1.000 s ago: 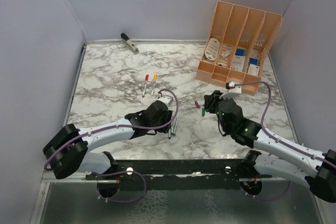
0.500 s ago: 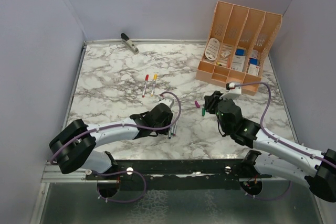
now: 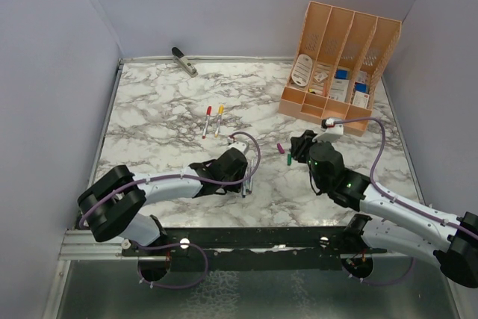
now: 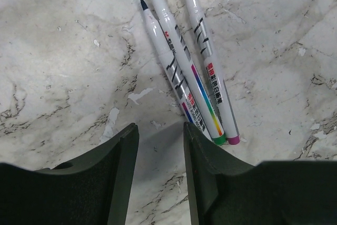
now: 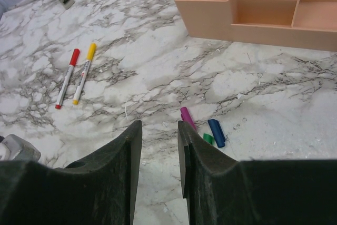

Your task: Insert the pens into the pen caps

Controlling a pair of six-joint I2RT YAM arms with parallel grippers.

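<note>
The left gripper [image 4: 159, 135] hangs with its jaws parted and nothing between them, just short of three uncapped pens [image 4: 181, 56] lying side by side on the marble table [image 4: 63, 51]. Farther back lie a red-capped pen [image 5: 66, 80] and a yellow-capped pen [image 5: 84, 72], seemingly finished. The magenta cap [image 5: 187, 117], green cap [image 5: 208, 139] and blue cap [image 5: 216, 133] sit loose just ahead of the right gripper [image 5: 159, 130], likewise released and empty.

The step looks like picking up a pen. Next, the left jaws must straddle one barrel alone. The green cap is half hidden by that gripper, and two pen tips run off frame.
</note>
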